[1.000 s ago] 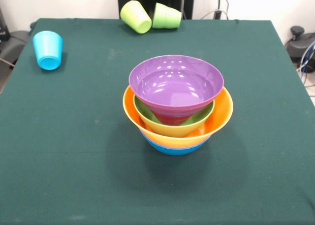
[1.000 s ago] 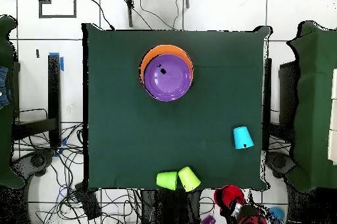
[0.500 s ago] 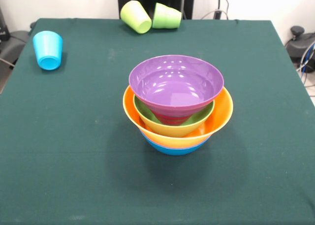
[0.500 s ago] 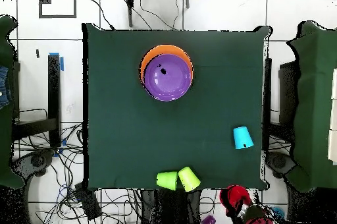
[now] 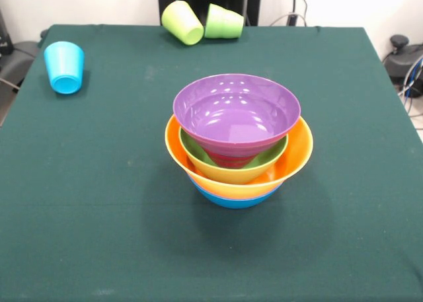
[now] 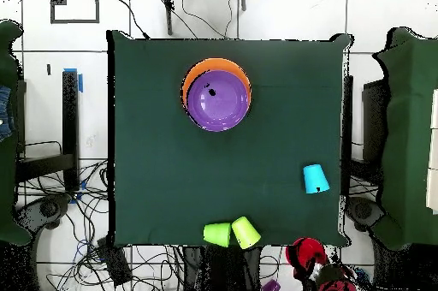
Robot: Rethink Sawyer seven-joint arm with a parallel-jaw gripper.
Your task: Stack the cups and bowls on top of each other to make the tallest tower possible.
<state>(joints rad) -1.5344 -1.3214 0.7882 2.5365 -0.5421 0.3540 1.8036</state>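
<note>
I see the tower standing near the middle of the green table. A purple bowl sits on top, open side up. Under it a strip of red rim shows, then a green bowl, then the wide orange bowl, and a blue bowl at the bottom, on the cloth. From overhead only the purple bowl and a crescent of orange around it show.

Three cups lie on their sides, well apart from the tower. The sky blue cup is alone near one table edge, its base facing the front camera. The yellow-green cup and the green cup lie just beside each other at the far edge in the front view, rims nearly touching. I see no red cup in either view.

The front view shows no arm. Overhead, a red and black part of the arm sits off the table, beyond the edge near the two green cups. I cannot make out the gripper there, so I cannot tell how its jaws stand. Nothing is held over the table.
</note>
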